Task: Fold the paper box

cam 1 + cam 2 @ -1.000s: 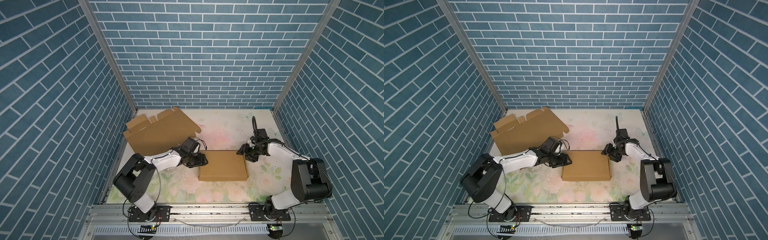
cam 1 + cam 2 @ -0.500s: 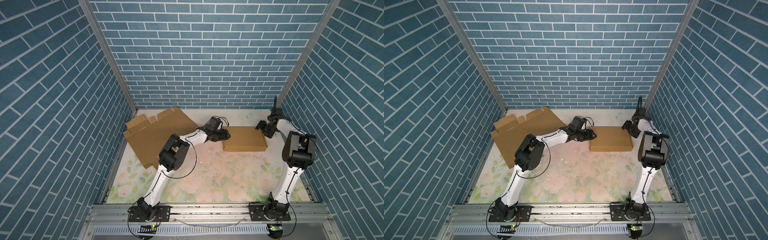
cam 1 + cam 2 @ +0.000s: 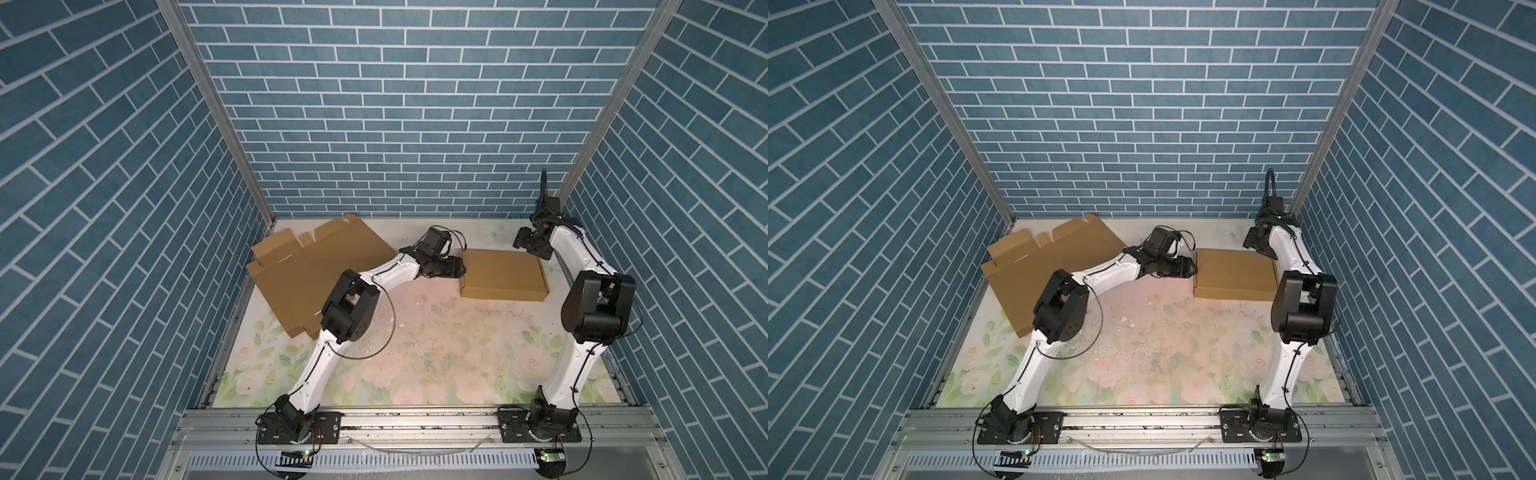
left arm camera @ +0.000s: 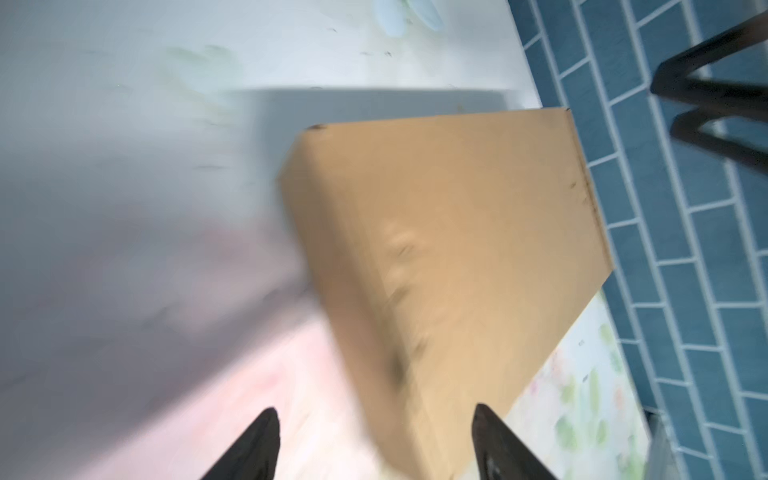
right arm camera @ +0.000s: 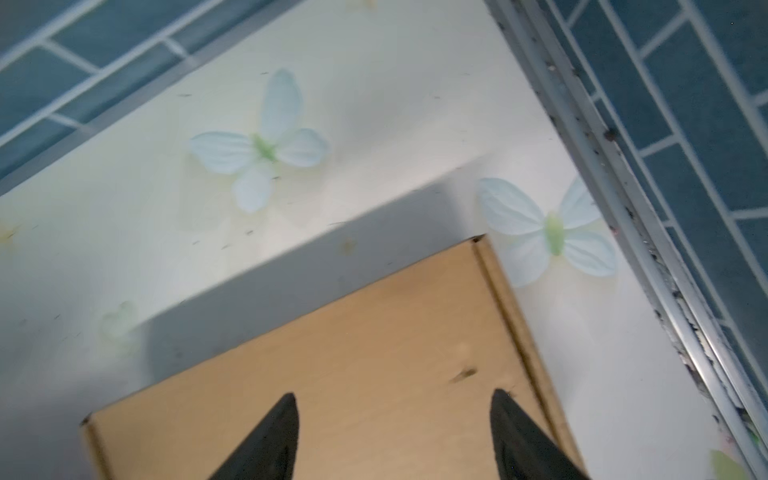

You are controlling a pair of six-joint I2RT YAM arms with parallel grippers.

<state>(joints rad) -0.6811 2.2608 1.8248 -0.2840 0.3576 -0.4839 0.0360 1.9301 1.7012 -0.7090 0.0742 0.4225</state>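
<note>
The paper box is brown and thin (a bit like a pizza box). It sits on the flowery table far at the back on the right side, close to the blue brick wall. Its lid is down and all its sides are shut, so nobody can see what is inside it. The left gripper is right at the left end of the paper box, low by the table. The left wrist view is blurry. There the left gripper has its two black tips far apart, and the near end of the paper box pokes in between them. One tip has bare table beside it, so the jaws are spread and are not squeezing anything. The right gripper is at the far right corner of the paper box. In the right wrist view the right gripper has its tips wide apart too. They are over the top of the paper box, and nothing is pinched between them. A pale butterfly printed on the table is just beside that corner. A big piece of flat cardboard lies at the back left of the table, well apart from the paper box.
</note>
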